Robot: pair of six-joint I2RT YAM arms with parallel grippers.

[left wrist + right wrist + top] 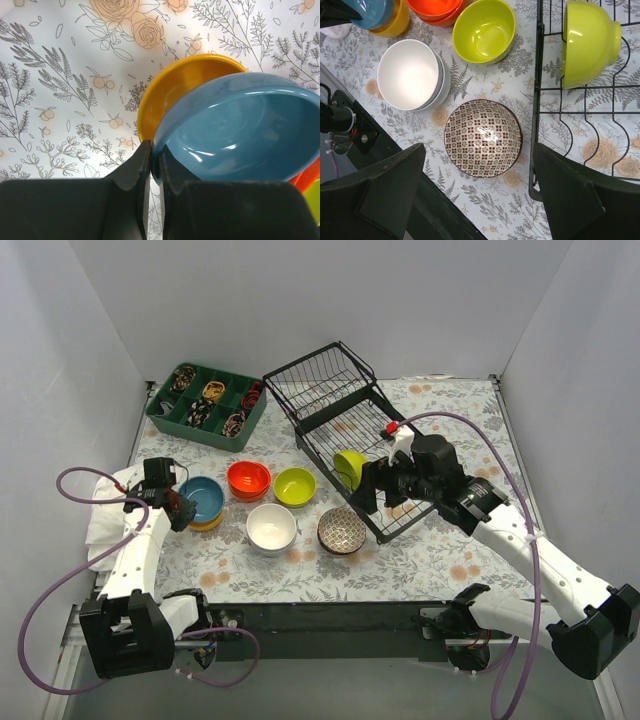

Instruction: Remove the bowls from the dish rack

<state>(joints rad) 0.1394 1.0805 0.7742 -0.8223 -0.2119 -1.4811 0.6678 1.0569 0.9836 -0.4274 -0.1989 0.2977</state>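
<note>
The black wire dish rack [320, 390] stands at the back centre, and its near edge shows in the right wrist view [538, 100]. A lime bowl [349, 468] stands on its side among the prongs [590, 42]. My right gripper [372, 492] is open and empty, hovering over the patterned bowl [483, 137] beside the rack's front corner. My left gripper [178, 508] is shut on the rim of a blue bowl [245, 130], holding it just over a yellow bowl [180, 85]; I cannot tell if they touch.
On the mat stand orange bowls [249, 480], a lime-green bowl [295, 486], stacked white bowls [271, 527] and the patterned bowl [342, 530]. A green compartment tray [205, 405] is at the back left. A white cloth [110, 510] lies at the left edge.
</note>
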